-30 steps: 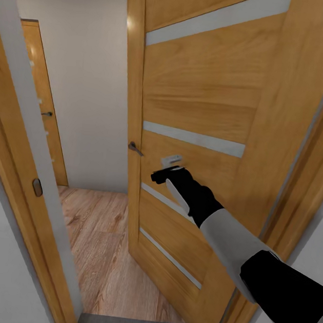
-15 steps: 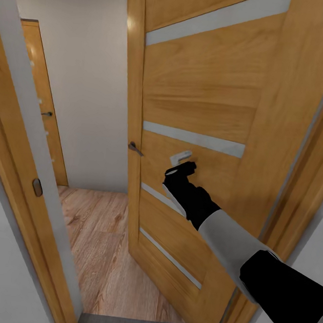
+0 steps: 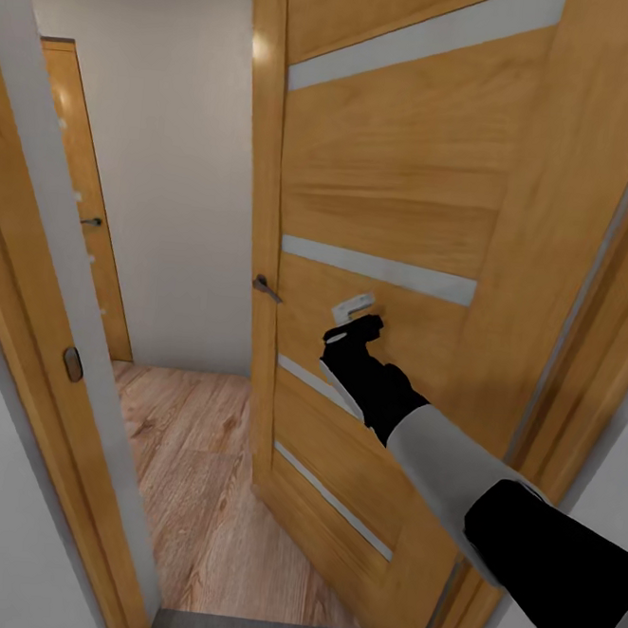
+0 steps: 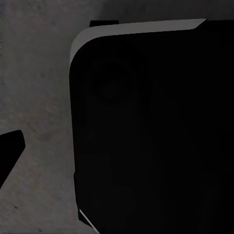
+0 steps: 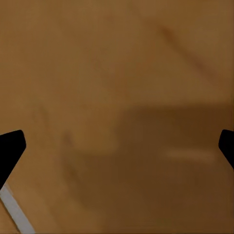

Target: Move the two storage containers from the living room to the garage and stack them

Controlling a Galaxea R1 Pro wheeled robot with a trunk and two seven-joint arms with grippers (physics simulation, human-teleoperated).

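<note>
Head view: right tool (image 3: 356, 323) at the end of the outstretched right arm (image 3: 453, 469), pressed up against the face of the wooden door (image 3: 410, 199), just below a small pale fitting (image 3: 353, 307).
Right tool, state: fingertips set wide apart at the edges of the right wrist view (image 5: 117, 146), with plain door wood between them; nothing held.
Left tool, state: one dark fingertip shows in the left wrist view against grey floor (image 4: 39, 97), beside a large black body part of the robot (image 4: 156, 131); whether it is spread or closed cannot be told.
Door handle (image 3: 266, 288): on the door's free edge, near the right tool but apart from it.
Change: over the last second the right tool has moved a little rightward and up along the door face, and the door edge has swung slightly further open.
Passage beyond: light wood plank floor (image 3: 195, 475), pale wall, and a second closed door (image 3: 81, 198) at the far left.
Storage containers: not in these frames; location cannot be told.
Meaning for task: judged a transit step, pushing the door aside to clear the way; carrying and stacking not yet under way.
</note>
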